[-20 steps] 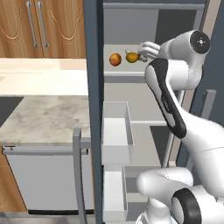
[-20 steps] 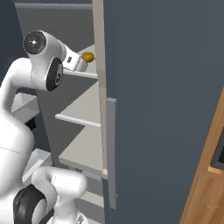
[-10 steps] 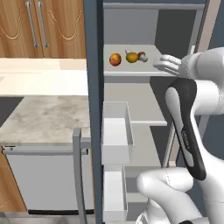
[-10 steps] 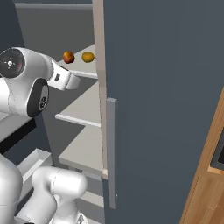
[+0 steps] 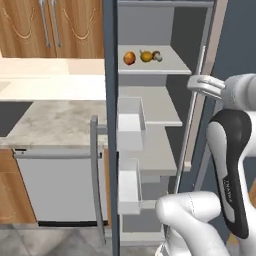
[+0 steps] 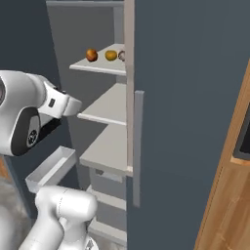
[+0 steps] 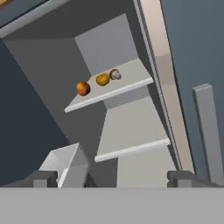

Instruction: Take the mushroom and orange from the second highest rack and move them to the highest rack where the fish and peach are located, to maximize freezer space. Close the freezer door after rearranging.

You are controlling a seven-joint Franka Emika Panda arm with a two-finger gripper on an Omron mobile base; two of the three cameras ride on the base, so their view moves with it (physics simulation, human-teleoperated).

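Observation:
On the highest rack (image 5: 165, 67) lie three things in a row: a reddish peach (image 5: 129, 58), the orange (image 5: 146, 56) and the pale mushroom (image 5: 157, 56). The hand view shows the same row: peach (image 7: 83, 88), orange (image 7: 103, 79), mushroom (image 7: 115, 74). From the right base view the peach (image 6: 92, 54) and orange (image 6: 111, 55) show, with the mushroom (image 6: 121, 55) half behind a door edge. The fish is out of view. My gripper (image 7: 113, 178) is open and empty, drawn back from the racks. It hangs in front of the compartment, below the top rack (image 5: 198, 82) (image 6: 74, 104).
The freezer door (image 5: 111, 125) stands wide open on the left, with its handle (image 5: 95, 150) and white door bins (image 5: 131, 125) facing the compartment. Bare lower racks (image 7: 131, 131) sit under the top one. A closed grey door (image 6: 190, 97) with a handle (image 6: 138, 146) flanks the right side.
The hand has pulled back from the top rack, down and out of the freezer, staying open. The mushroom, covered by the hand a second ago, now shows beside the orange.

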